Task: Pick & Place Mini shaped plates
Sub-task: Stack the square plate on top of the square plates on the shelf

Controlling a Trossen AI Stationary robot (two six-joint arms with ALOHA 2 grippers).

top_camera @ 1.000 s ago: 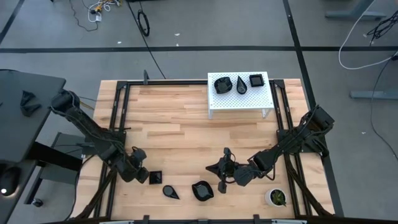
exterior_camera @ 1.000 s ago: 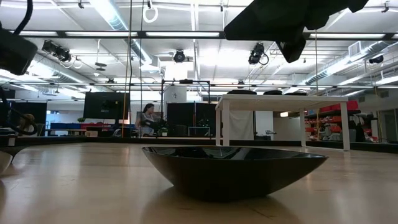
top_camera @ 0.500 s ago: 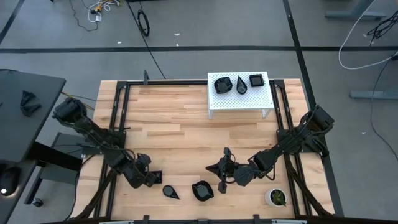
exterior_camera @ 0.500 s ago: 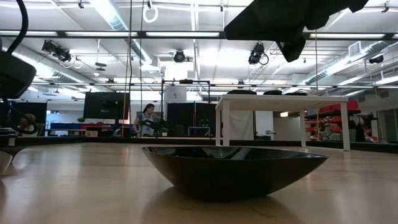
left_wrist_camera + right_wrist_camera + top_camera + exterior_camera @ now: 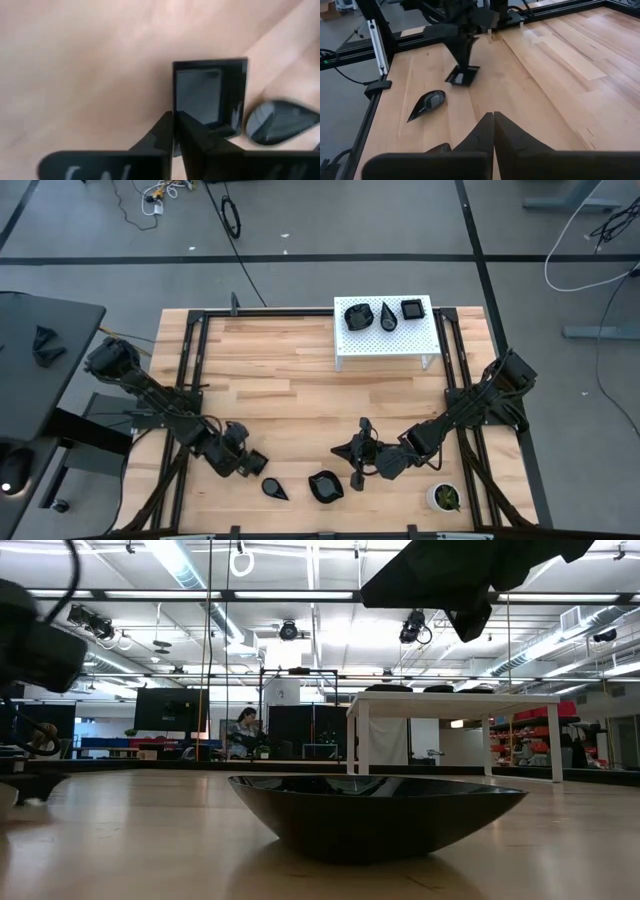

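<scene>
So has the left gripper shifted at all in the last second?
Yes. In the high view the left gripper has moved along the table's front edge toward the black teardrop-shaped mini plate, and now sits over the small black square plate, fingers closed on its rim.

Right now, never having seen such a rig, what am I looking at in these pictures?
Two dark robot arms work at a pale wooden table. One camera looks straight down, one sits at table height, and one rides on each wrist. The left gripper has its fingers pinched on the rim of a glossy black square mini plate. The right gripper waits shut, holding nothing. A black teardrop plate and a black rounded plate lie near the table's front edge. Three more black plates sit on a white perforated stand. A small white cup with green contents stands at the corner.
</scene>
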